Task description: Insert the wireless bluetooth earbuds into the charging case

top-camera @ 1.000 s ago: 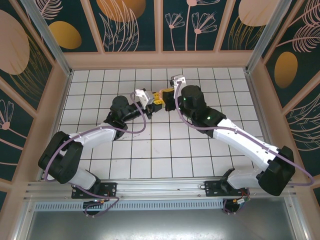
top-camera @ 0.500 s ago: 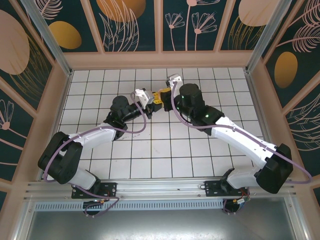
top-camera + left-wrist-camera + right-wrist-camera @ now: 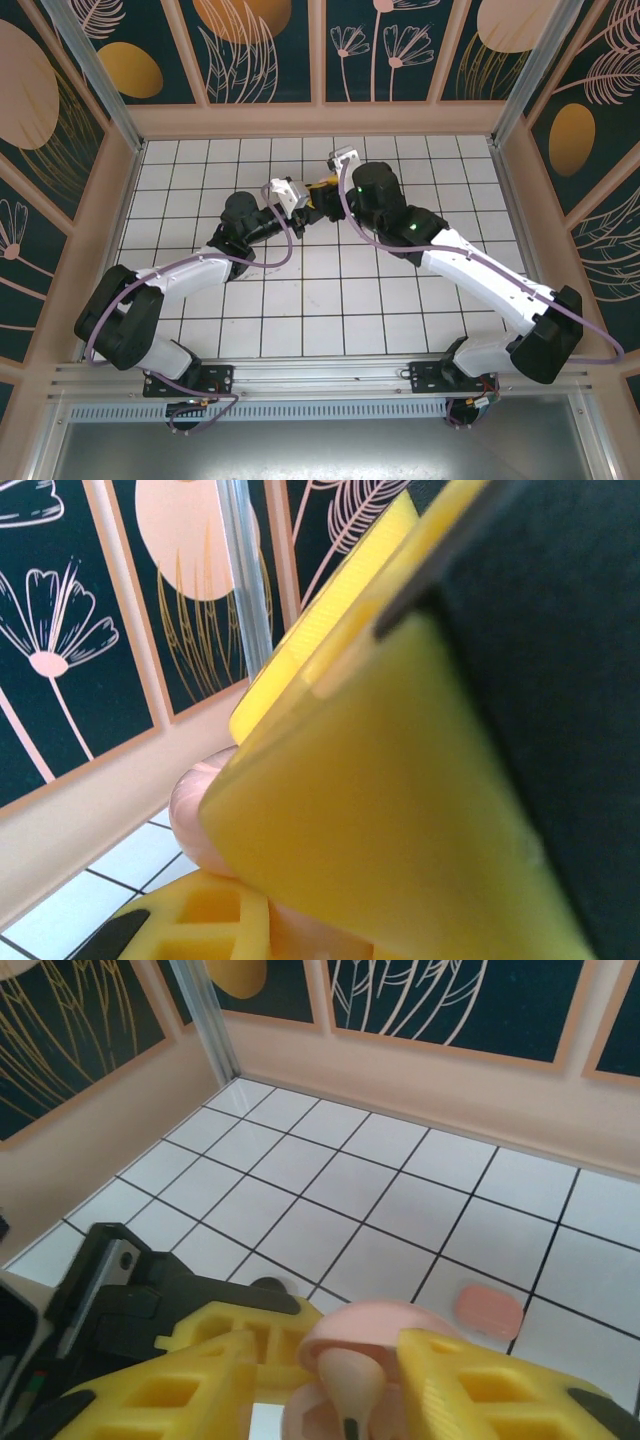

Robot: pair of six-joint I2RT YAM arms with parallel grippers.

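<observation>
Pink earbud at open charging case, between right tool fingers

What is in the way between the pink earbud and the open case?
Nothing that I can see. The earbud is right at the open case, touching it or nearly so.

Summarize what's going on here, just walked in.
Both arms meet over the tiled table. The left end effector is shut, apparently pinching an open pink charging case. A pale pink earbud stands in it, between the fingers of the right end effector; grip unclear. A closed pink case lies on the table nearby.
</observation>
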